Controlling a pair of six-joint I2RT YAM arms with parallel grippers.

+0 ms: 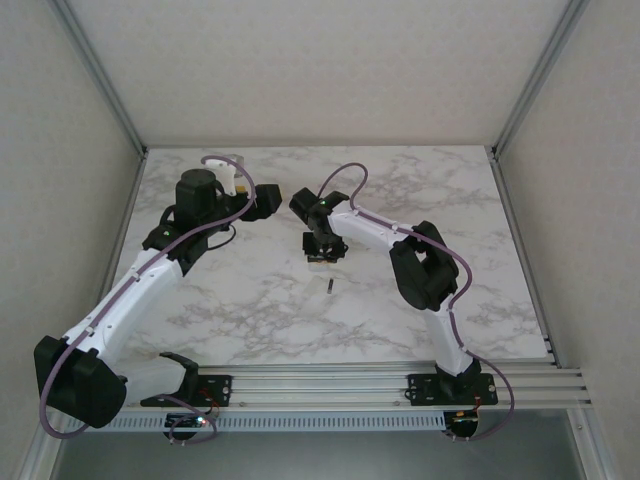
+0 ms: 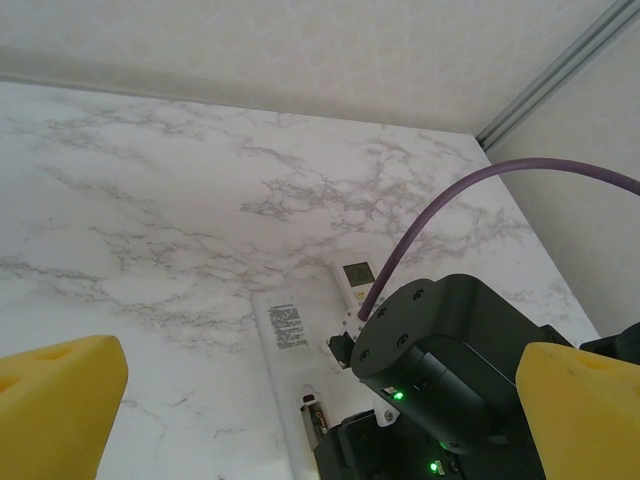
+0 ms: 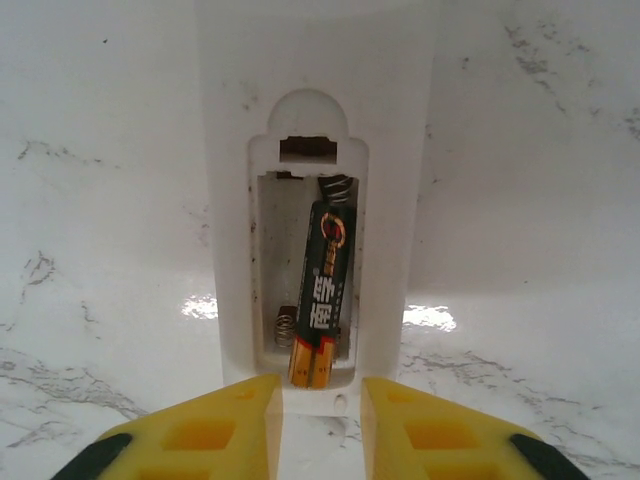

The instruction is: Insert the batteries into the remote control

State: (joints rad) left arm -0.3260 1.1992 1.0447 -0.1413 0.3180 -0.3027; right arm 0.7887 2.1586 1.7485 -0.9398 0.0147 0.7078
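On a white marble-patterned tabletop, a white plastic remote control lies back-side up with its battery compartment open. One dark green cylindrical battery with an orange end sits in the right-hand slot as the right wrist camera sees it (slightly tilted, orange end toward the near wall). A spring coil shows in the left slot.

The right gripper hovers at the remote's near end, its yellow fingers slightly parted and clasping nothing. Seen from overhead, a second small dark battery lies loose on the table, just nearer the arm bases than that gripper.

The left gripper is spread wide and empty. A smaller white remote with a little grey screen lies beyond it.
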